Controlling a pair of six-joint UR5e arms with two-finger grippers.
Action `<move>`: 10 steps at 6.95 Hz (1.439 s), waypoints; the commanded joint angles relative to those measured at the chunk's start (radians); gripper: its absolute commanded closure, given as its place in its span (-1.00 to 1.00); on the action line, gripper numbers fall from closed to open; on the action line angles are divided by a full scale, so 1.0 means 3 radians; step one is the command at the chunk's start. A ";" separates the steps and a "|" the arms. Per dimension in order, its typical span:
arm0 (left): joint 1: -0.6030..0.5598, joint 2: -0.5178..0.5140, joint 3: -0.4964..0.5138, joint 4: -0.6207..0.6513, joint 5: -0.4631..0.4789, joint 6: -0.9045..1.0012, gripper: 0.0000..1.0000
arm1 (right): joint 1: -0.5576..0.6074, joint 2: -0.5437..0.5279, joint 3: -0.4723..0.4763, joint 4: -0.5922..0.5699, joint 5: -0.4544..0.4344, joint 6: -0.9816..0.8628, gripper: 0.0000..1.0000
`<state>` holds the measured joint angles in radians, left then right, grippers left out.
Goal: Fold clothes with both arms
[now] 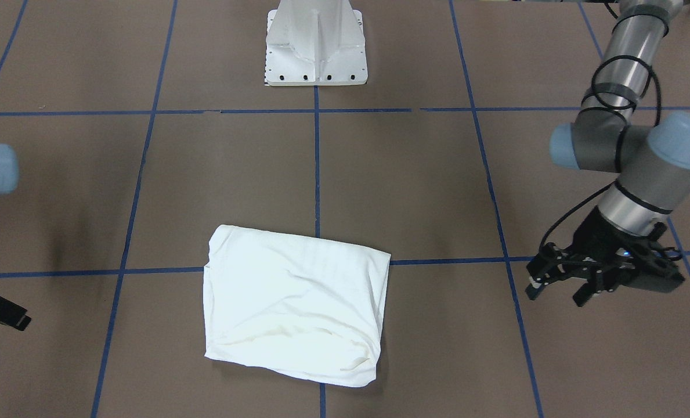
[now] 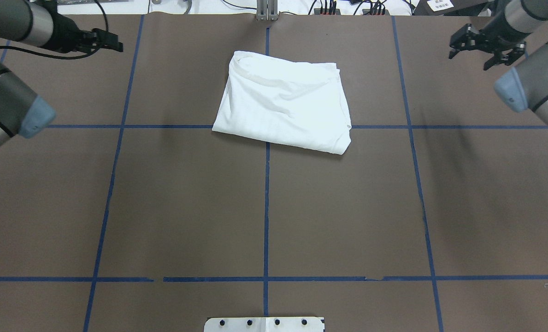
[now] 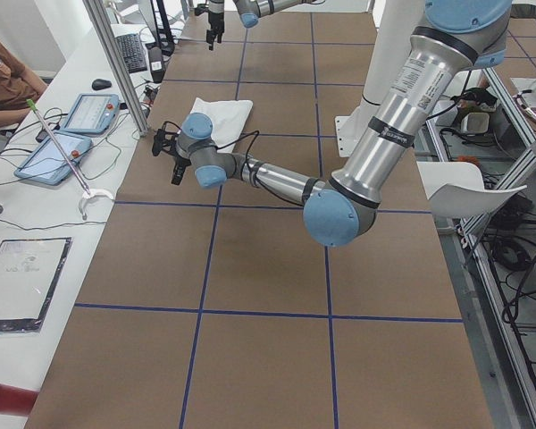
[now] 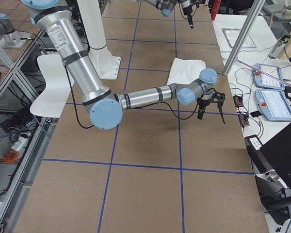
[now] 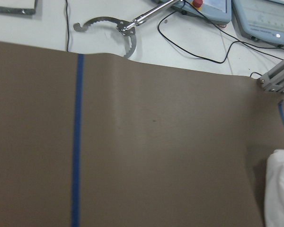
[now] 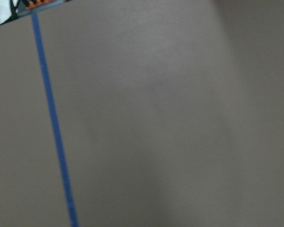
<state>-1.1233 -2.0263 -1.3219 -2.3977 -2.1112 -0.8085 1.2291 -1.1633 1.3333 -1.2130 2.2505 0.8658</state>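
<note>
1. Nearest to us, seen from the robot's left end, is the left arm [image 3: 386,134]. Its silver tube and blue elbow cap loom over the worktop. A small printed label on the tube is too fine for us to read.
2. The brown worktop [image 2: 186,207] is divided into squares by blue tape lines [image 1: 317,168].
3. The right arm [image 4: 77,68] reaches out from the opposite side. Its tube carries a similar label, equally unreadable.
4. The white pedestal [image 1: 315,52] stands at the robot's edge, on the centre tape line.
5. The white shirt [image 1: 295,307] lies folded into a rough rectangle, flat on the worktop on the side far from the pedestal. It lies across the centre line and one cross line, between the two arms and well apart from both. The face turned up is plain white with soft creases.
6. The left fingers [image 1: 537,273] are spread apart with nothing between them, hanging above the worktop on the robot's left of the shirt.
7. The right fingers [image 2: 460,42] are likewise parted and empty, on the robot's right of the shirt.
8. On the side bench we see control pendants [image 3: 89,112] and a paper label [image 2: 439,4]. We cannot read the print on either.
</note>
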 commanded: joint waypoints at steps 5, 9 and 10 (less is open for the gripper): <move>-0.1342 0.1035 -0.0235 0.0624 -0.0893 0.2317 -1.00 | 0.0939 -0.1264 0.0683 -0.0482 0.0342 -0.1981 -1.00; -0.1369 0.1631 -0.0814 0.0634 -0.0878 0.2220 -1.00 | 0.0919 -0.1389 0.0960 -0.0702 0.0311 -0.1981 -1.00; -0.1369 0.1636 -0.0870 0.0639 -0.0878 0.2037 -1.00 | 0.0919 -0.1384 0.0960 -0.0697 0.0306 -0.1981 -1.00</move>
<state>-1.5331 -1.5468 -1.5605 -2.2072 -2.3750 -0.1503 1.5055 -1.5762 1.6193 -1.4210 2.3436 0.2716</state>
